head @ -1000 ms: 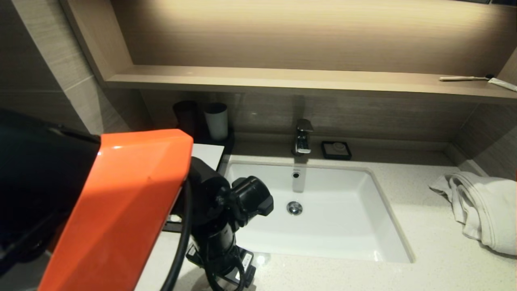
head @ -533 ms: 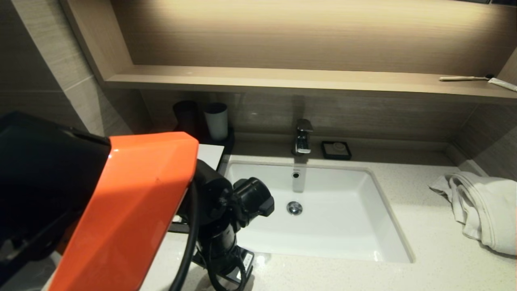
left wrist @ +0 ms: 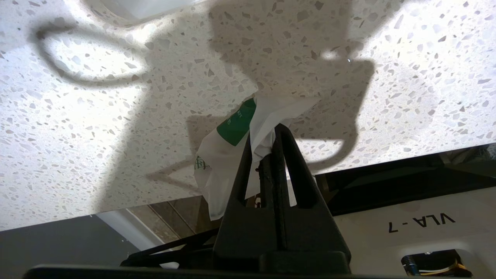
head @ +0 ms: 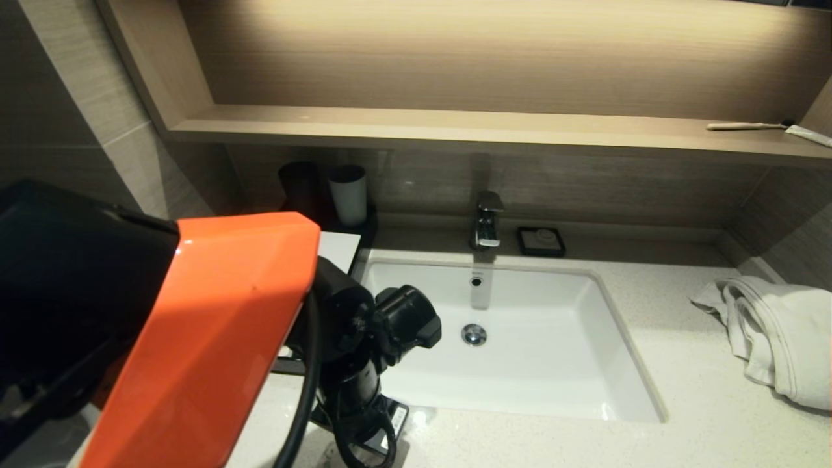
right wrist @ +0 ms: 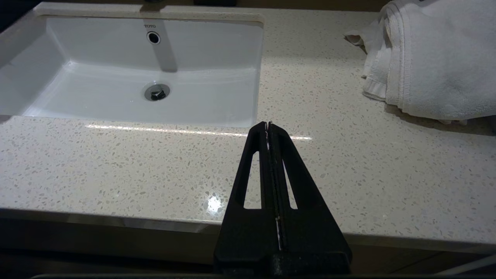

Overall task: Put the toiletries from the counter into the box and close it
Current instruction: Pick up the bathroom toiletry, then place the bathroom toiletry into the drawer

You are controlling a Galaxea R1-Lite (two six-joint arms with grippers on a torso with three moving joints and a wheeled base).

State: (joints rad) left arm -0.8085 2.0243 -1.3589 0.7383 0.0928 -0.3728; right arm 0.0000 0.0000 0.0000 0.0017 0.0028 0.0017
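The left hand [left wrist: 267, 133] hangs over the pale speckled stone worktop [left wrist: 97, 128], at its front left part beside the white rectangular sink [head: 520, 338]. Its two black fingers are pressed together on a crumpled white plastic sachet with a green label [left wrist: 232, 149]. The sachet is pinched at the very fingertips and juts out past them and to one side; its loose lower end droops along the fingers. It is not yet lifted from the worktop, and its shadow falls on the stone under it. In the head view the orange and black left arm [head: 214, 338] fills the lower left and hides the hand and the sachet.

A white flat surface [head: 335, 250] shows just behind the arm, at the sink's left rim; whether it is the box cannot be told.

The right hand [right wrist: 268, 126] is held well above the front edge of the worktop, its fingers closed flat against each other with nothing between them. Ahead of it lie the sink and, further to the right, a folded white terry towel [right wrist: 430, 62].

Behind the sink stand a chrome tap [head: 487, 221], a black square soap dish [head: 541, 240] and two tumblers, one dark [head: 299, 188] and one white [head: 348, 194].
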